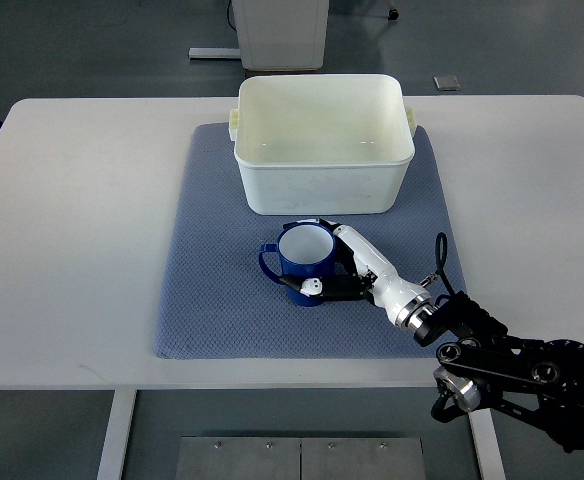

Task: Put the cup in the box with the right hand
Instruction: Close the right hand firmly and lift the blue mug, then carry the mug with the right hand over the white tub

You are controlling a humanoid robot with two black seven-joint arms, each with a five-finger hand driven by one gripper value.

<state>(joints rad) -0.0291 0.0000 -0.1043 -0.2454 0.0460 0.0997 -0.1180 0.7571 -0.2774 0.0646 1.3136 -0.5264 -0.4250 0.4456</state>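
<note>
Though the far fingers are hidden, the right hand [347, 268] seemingly clasps the blue cup [304, 253].

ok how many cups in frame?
1. A blue cup stands upright on the blue mat, just in front of the white box, with the right hand closed around it. The box looks empty; nothing seems hidden.

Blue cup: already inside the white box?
No, the blue cup stands on the blue mat in front of the white box, with the right hand around it.
</note>
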